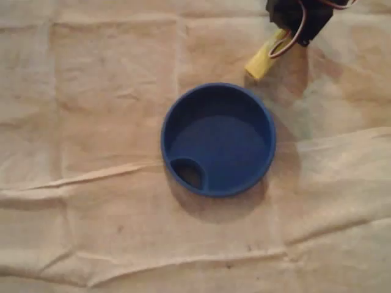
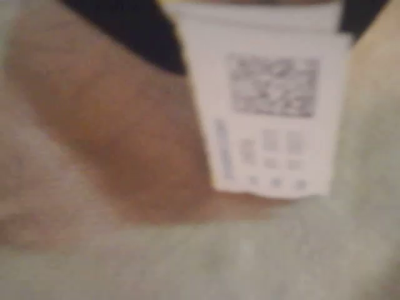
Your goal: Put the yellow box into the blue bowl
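The whole picture is blurred. A white rectangular box (image 2: 269, 100) comes down from the top edge, right of the middle, and it is a little tilted. Its face carries a square grey code pattern (image 2: 273, 86), with small grey printed marks (image 2: 274, 150) below it that are too soft to read. Behind the box, along the top edge, there is a black shape (image 2: 131, 31); what it is cannot be told. Below lies a pale crumpled cloth (image 2: 250, 262). A broad brown shadow (image 2: 112, 137) falls on the cloth left of the box and reaches under its lower edge.
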Robot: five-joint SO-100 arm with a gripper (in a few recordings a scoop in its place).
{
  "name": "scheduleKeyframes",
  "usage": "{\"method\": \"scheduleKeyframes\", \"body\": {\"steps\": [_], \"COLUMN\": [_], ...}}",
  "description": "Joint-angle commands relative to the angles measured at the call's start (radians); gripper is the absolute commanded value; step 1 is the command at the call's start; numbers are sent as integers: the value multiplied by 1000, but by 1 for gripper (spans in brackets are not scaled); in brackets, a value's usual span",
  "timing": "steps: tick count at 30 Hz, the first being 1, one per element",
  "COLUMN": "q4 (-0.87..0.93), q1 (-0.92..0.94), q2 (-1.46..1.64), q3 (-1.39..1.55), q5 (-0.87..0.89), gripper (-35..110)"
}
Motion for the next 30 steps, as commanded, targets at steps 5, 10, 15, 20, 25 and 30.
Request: {"method": "scheduleKeyframes", "body": {"steps": [5, 10, 15, 20, 25, 30], "q4": [8, 20, 72, 98, 143, 179], "q1": [14, 17, 20, 21, 6, 5], "q2": [15, 29, 29, 86, 273, 407], "q3": [-14, -32, -35, -35, -35, -35], "q5": [-9, -8, -5, 2, -8, -8], "gripper": [0, 0, 0, 0, 0, 0]}}
